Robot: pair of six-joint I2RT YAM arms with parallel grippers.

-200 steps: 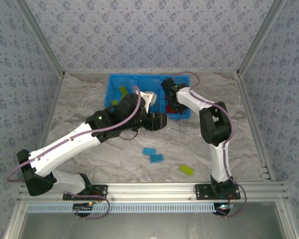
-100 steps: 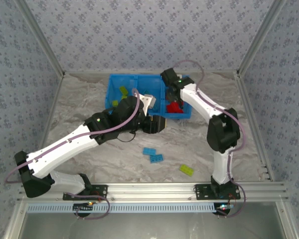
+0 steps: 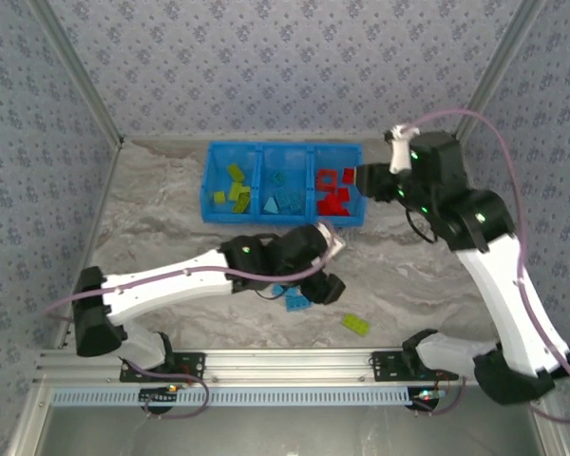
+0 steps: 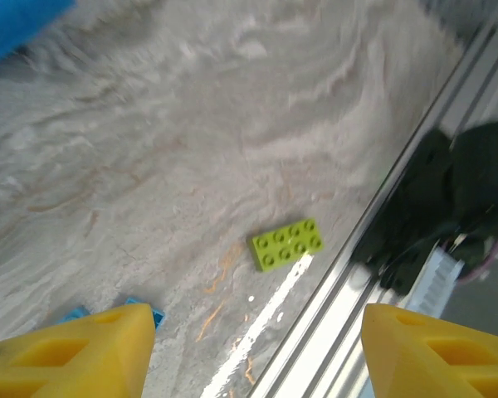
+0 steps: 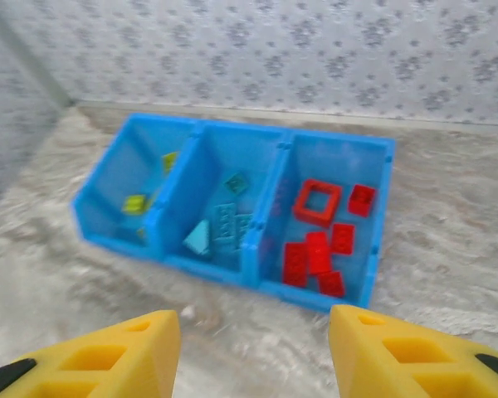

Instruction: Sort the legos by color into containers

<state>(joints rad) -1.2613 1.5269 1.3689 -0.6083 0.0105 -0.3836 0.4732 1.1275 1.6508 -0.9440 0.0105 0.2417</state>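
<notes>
Sort nearly done. Bin (image 3: 209, 182) sits upper centre of top view, w/ green pcs in its left-of-frame comp., blue in mid, and red in right-of-frame comp., incl. the open frame (image 5: 317, 201). Loose on table (image 3: 152, 218): blue bricks (image 3: 294, 301) at lower centre, partly under L arm, and one green brick (image 3: 354, 324) down-right of them, near front rail. L gripper (image 3: 325, 285) hangs beside the blues; wrist view shows its fingers (image 4: 75, 348) spread wide w/ nothing btwn, green brick dead ahead mid-frame. R gripper (image 3: 363, 179) sits off bin's right end, jaws apart and empty, wrist cam looking down on whole bin. Step in hand, my read: L arm lining up a pick of a leftover, prob. the green one, not certain. Next move needs: drop to table, straddle brick across its short side, clamp, carry to matching comp.
</notes>
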